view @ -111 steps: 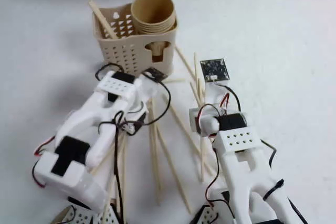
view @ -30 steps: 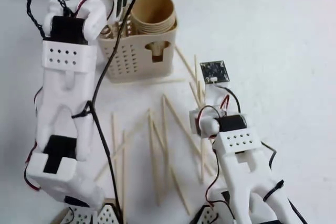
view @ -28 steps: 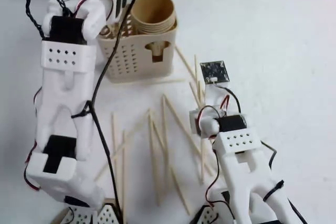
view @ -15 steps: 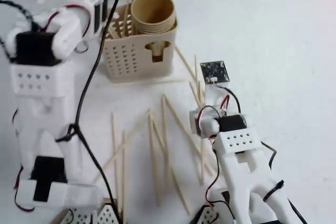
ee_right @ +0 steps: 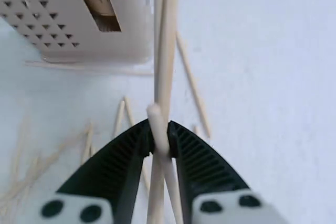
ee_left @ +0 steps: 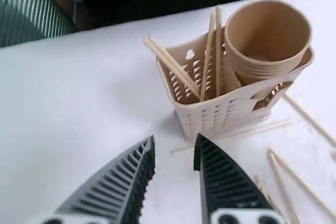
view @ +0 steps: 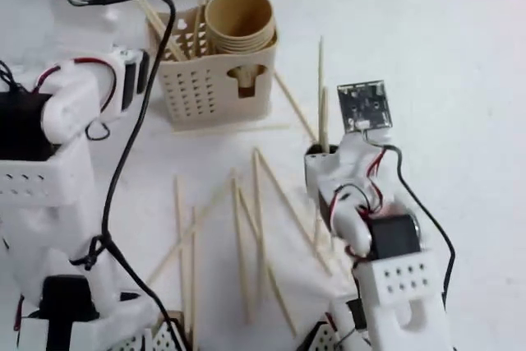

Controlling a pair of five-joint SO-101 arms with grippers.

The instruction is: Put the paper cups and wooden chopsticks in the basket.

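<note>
- Right gripper (ee_right: 159, 129) clamps a small bundle of held chopsticks (ee_right: 165, 45) near their lower ends, its dark jaws pressed against the wood on both sides.
- In the high view the held chopsticks (view: 320, 88) point away from the arm, just off the right side of the basket (view: 218, 88) and not touching it.
- Left gripper (ee_left: 173, 148) hangs over bare table (view: 460, 80) beside the basket (ee_left: 231, 111), jaws parted with nothing between them.
- A stack of paper cups (view: 240, 18) stands upright in the basket's right-hand part; several basket chopsticks (ee_left: 210, 51) lean in the left part, tips above the rim.
- Loose chopsticks (view: 246, 236) lie scattered and crossed on the table in front of the basket, between the two arms; one lies along the basket's front foot.
</note>
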